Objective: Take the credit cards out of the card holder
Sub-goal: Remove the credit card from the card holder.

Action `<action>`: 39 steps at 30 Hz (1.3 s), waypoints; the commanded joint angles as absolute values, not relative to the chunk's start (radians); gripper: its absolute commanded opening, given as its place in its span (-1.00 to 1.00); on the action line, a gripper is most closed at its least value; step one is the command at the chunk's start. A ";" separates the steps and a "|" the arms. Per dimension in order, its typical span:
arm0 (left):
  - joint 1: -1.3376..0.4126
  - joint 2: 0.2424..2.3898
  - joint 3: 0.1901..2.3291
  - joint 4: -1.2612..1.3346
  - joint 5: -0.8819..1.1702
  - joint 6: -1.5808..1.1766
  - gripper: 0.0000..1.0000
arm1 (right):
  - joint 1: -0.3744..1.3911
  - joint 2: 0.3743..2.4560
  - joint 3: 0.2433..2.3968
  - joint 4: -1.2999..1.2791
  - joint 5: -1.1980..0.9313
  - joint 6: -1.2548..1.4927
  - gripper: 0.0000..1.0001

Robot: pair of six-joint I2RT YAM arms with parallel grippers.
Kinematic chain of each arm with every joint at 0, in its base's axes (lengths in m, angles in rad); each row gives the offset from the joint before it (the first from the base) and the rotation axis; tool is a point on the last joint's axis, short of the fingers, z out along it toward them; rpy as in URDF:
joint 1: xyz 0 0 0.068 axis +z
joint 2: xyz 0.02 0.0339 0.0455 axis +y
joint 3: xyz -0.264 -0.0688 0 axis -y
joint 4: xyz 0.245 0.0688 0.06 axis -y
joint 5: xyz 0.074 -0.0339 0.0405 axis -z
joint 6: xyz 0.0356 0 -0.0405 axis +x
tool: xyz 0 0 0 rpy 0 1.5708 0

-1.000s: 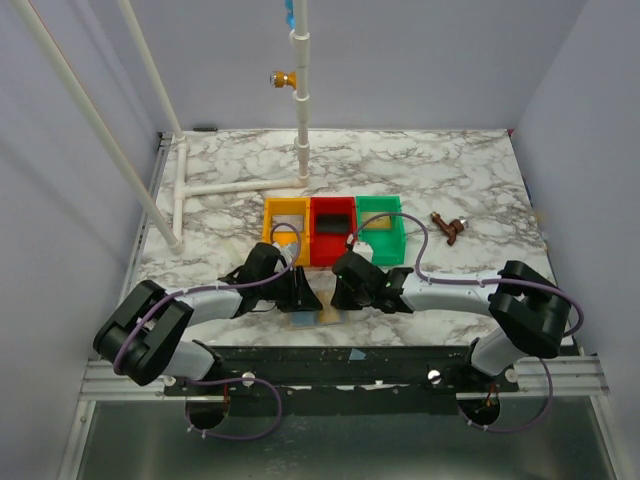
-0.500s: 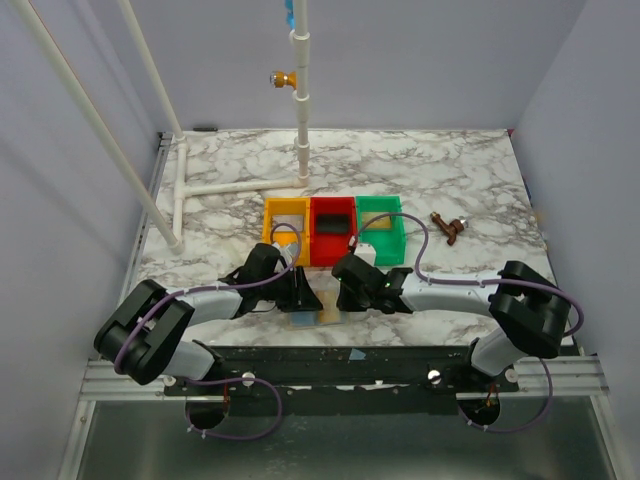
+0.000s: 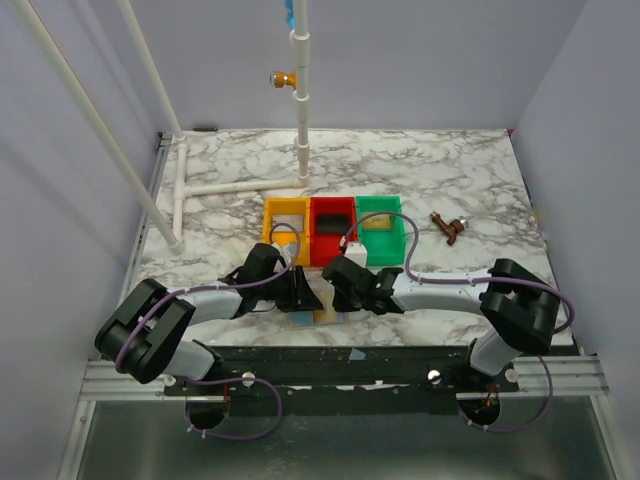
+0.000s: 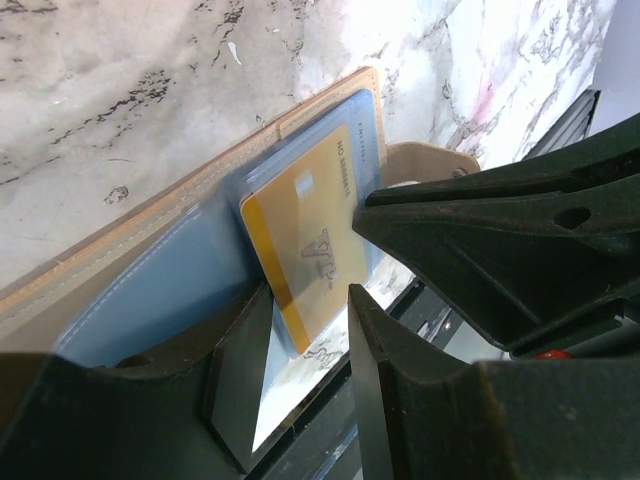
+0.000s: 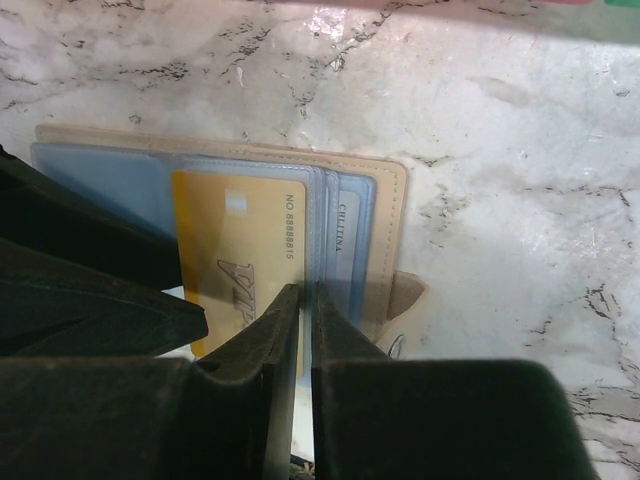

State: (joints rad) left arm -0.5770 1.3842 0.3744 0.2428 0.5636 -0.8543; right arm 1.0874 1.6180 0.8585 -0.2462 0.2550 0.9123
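At the near edge of the white marbled table [image 3: 420,170], my right gripper [image 5: 307,295] has slid in against the left. Its fingers have narrowed to a slit on the long edge of the gold plastic credit card [image 5: 235,250], which juts from the tan bifold card holder [image 5: 390,230], so the pull-out looks ready. My left gripper [image 4: 305,312] stands part open astride the holder's near end, crowding the right. A grey lettered card [image 5: 345,240] sits pocketed behind. Beyond stand the yellow plastic tray [image 3: 285,204], red plastic tray [image 3: 332,203] and green plastic tray [image 3: 380,201]. A small brown object [image 3: 449,228] lies well right.
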 commanded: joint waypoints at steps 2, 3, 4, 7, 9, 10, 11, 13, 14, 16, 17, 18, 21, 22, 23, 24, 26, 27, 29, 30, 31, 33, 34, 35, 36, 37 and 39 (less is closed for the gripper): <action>-0.575 1.409 0.344 0.337 0.598 -0.892 -0.28 | 1.112 1.680 0.845 -0.273 0.242 0.917 -0.81; -0.574 1.412 0.337 0.362 0.605 -0.908 -0.31 | 1.111 1.681 0.844 -0.273 0.243 0.922 -0.81; -0.574 1.415 0.328 0.388 0.617 -0.923 -0.34 | 1.111 1.680 0.843 -0.272 0.243 0.925 -0.81; -0.571 1.424 0.300 0.486 0.646 -0.985 -0.49 | 1.111 1.681 0.834 -0.262 0.236 0.932 -0.82; -0.572 1.422 0.291 0.518 0.657 -1.005 -0.59 | 1.111 1.679 0.827 -0.254 0.228 0.934 -0.82; -0.571 1.418 0.291 0.521 0.657 -1.008 -0.62 | 1.111 1.679 0.823 -0.251 0.224 0.936 -0.82; -0.571 1.414 0.290 0.522 0.658 -1.009 -0.65 | 1.111 1.681 0.822 -0.247 0.222 0.937 -0.82; -0.569 1.403 0.290 0.516 0.658 -1.008 -0.72 | 1.111 1.684 0.818 -0.243 0.217 0.940 -0.82; -0.569 1.399 0.288 0.515 0.661 -1.009 -0.76 | 1.111 1.685 0.816 -0.241 0.216 0.941 -0.82; -0.565 1.394 0.287 0.518 0.665 -1.014 -0.89 | 1.111 1.685 0.814 -0.239 0.218 0.944 -0.82; -0.565 1.392 0.286 0.520 0.668 -1.017 -0.99 | 1.111 1.685 0.813 -0.239 0.219 0.945 -0.82; -0.565 1.389 0.285 0.521 0.669 -1.017 -1.00 | 1.111 1.682 0.811 -0.239 0.222 0.947 -0.82; -0.558 1.382 0.279 0.513 0.667 -1.017 -1.00 | 1.111 1.678 0.805 -0.246 0.232 0.950 -0.82; -0.554 1.380 0.278 0.510 0.667 -1.014 -1.00 | 1.111 1.677 0.803 -0.249 0.236 0.951 -0.82; -0.550 1.377 0.277 0.502 0.668 -1.010 -1.00 | 1.111 1.678 0.801 -0.254 0.243 0.951 -0.82; -0.544 1.375 0.275 0.498 0.668 -1.005 -1.00 | 1.111 1.678 0.799 -0.260 0.248 0.951 -0.82; -0.529 1.365 0.270 0.482 0.671 -0.993 -1.00 | 1.112 1.681 0.796 -0.273 0.263 0.953 -0.82; -0.523 1.360 0.268 0.474 0.671 -0.984 -1.00 | 1.111 1.682 0.794 -0.281 0.271 0.953 -0.82; -0.511 1.347 0.269 0.436 0.669 -0.960 -1.00 | 1.111 1.684 0.791 -0.293 0.285 0.955 -0.82; -0.504 1.340 0.270 0.419 0.668 -0.947 -1.00 | 1.111 1.685 0.791 -0.299 0.291 0.956 -0.82; -0.501 1.333 0.272 0.403 0.666 -0.936 -1.00 | 1.111 1.685 0.791 -0.306 0.298 0.956 -0.82; -0.492 1.320 0.278 0.368 0.663 -0.915 -1.00 | 1.111 1.687 0.790 -0.315 0.309 0.956 -0.82; -0.490 1.315 0.280 0.358 0.665 -0.908 -1.00 | 1.111 1.688 0.792 -0.321 0.314 0.956 -0.82; -0.489 1.312 0.288 0.338 0.662 -0.893 -1.00 | 1.112 1.689 0.793 -0.326 0.317 0.955 -0.82; -0.489 1.310 0.295 0.318 0.658 -0.882 -1.00 | 1.111 1.691 0.794 -0.333 0.324 0.954 -0.82; -0.487 1.309 0.298 0.305 0.652 -0.875 -1.00 | 1.111 1.692 0.797 -0.340 0.330 0.955 -0.82; -0.483 1.311 0.301 0.295 0.651 -0.865 -1.00 | 1.111 1.692 0.801 -0.356 0.349 0.954 -0.82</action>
